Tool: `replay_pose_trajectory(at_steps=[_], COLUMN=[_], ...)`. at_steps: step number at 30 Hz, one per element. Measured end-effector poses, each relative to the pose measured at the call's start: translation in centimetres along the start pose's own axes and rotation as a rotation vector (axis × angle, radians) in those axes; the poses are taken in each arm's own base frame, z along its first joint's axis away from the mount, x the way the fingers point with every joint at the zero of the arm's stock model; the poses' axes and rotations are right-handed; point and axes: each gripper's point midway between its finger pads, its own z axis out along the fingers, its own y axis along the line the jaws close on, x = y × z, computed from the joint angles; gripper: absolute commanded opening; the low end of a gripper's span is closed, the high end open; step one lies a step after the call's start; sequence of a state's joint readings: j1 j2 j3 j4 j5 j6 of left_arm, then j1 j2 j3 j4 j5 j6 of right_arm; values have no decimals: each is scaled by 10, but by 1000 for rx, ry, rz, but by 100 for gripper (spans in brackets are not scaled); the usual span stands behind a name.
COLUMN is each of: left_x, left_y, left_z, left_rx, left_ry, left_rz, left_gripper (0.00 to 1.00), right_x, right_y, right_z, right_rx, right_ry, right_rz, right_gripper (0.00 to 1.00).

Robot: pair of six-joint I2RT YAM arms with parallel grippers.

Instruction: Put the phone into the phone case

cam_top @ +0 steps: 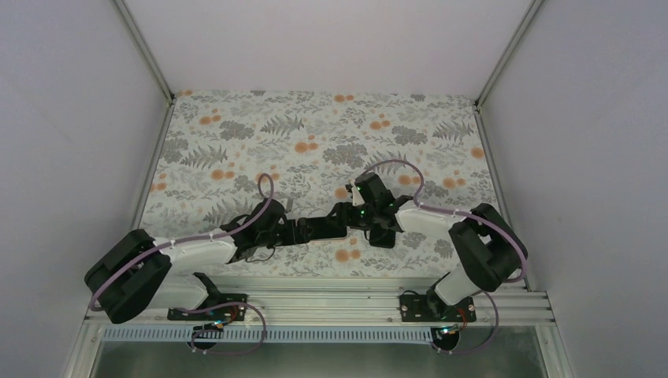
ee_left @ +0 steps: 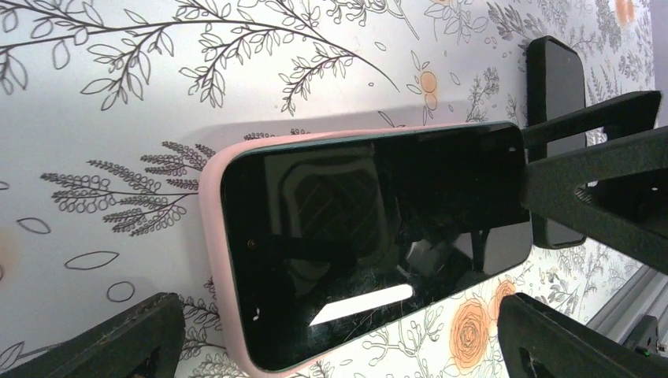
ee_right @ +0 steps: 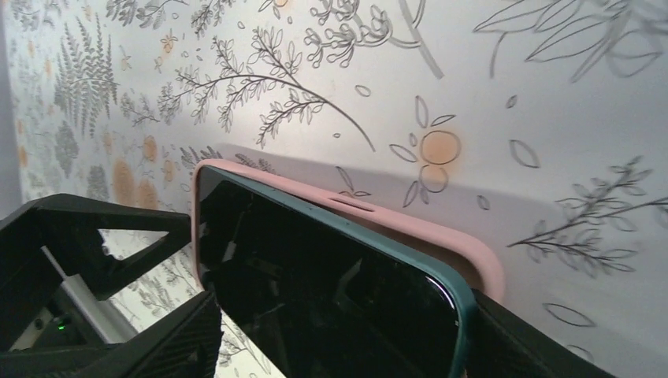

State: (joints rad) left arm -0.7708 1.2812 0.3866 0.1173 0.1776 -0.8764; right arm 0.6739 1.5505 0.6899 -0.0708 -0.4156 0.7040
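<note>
The phone (ee_left: 354, 220), black-screened with a teal edge, lies face up in the pink phone case (ee_left: 211, 236) on the floral cloth. In the right wrist view the phone (ee_right: 315, 283) has its near corner standing above the pink case rim (ee_right: 410, 224). My left gripper (ee_left: 339, 335) hangs over one end of the phone, open wide, touching nothing. My right gripper (ee_right: 343, 335) is open at the other end, its fingers straddling the phone, and one finger (ee_right: 520, 346) rests against the teal corner. In the top view the left gripper (cam_top: 295, 230) and right gripper (cam_top: 356, 216) are apart, near the table's front edge.
The floral cloth (cam_top: 315, 142) covers the table. White walls (cam_top: 71, 157) close in the left, right and back. An aluminium rail (cam_top: 315, 303) runs along the near edge by the arm bases.
</note>
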Motion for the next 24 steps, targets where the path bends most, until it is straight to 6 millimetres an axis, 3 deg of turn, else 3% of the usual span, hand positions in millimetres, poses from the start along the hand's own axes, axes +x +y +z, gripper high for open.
replay_pose_trajectory(at_steps=[4, 11, 24], left_x=[0, 4, 2], left_y=[1, 9, 11], left_z=[-4, -7, 4], left_rx=[-9, -47, -106], left_ry=[-6, 6, 22], left_rz=[-1, -2, 11], left_gripper=[98, 88, 70], right_x=[-4, -1, 12], right_y=[-6, -16, -22], right_z=[-9, -22, -17], right_rx=[66, 156, 209], right_ry=[-22, -39, -11], right_rz=[-26, -63, -91], right_gripper=[69, 48, 21])
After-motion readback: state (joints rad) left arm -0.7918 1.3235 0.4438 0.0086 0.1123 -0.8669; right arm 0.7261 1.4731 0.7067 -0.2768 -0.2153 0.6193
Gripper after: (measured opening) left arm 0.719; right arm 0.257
